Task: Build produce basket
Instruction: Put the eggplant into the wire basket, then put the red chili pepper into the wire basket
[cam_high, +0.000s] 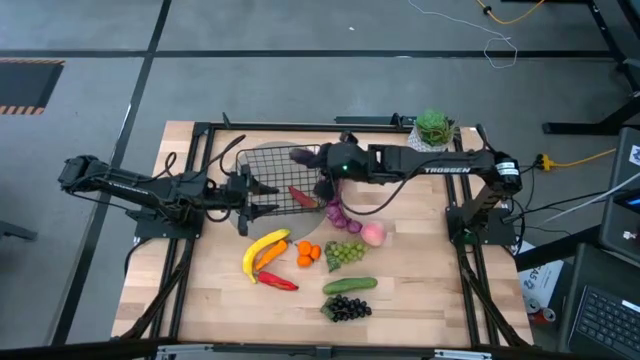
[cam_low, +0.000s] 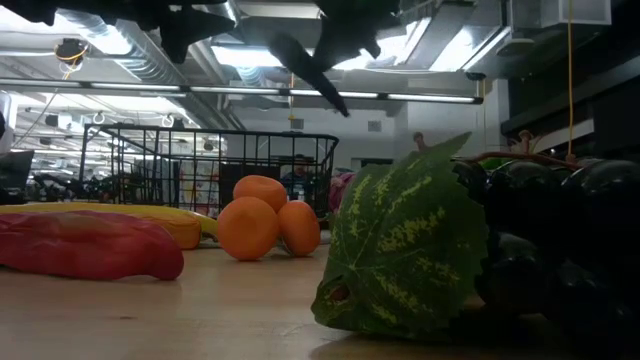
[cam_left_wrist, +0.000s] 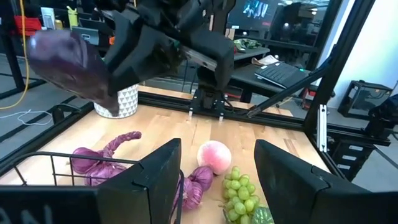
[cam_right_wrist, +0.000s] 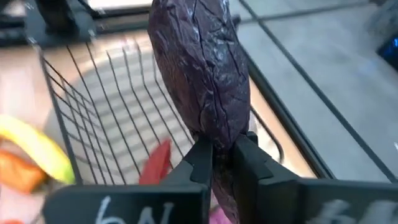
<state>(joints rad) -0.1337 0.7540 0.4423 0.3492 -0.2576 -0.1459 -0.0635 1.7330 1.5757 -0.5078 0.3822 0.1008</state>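
Note:
The black wire basket stands on the table at far centre, with a red chilli inside it. My right gripper is shut on a dark purple wrinkled vegetable above the basket. The vegetable also shows in the left wrist view. My left gripper is open at the basket's near left corner, its fingers wide apart. The banana, a second chilli, orange pieces, green grapes, cucumber, dark grapes, peach and purple bulbs lie on the table. My right gripper pinches the purple vegetable at one narrow end between its two fingers, coming from the table's right. The vegetable sticks out past the fingertips and is lifted clear above the basket. My left gripper: its fingers are well above the basket's rim and do not touch it.
A white pot with a green plant stands at the far right, behind my right arm. The loose produce fills the table's middle. Bare wood shows along the near edge and at the near left.

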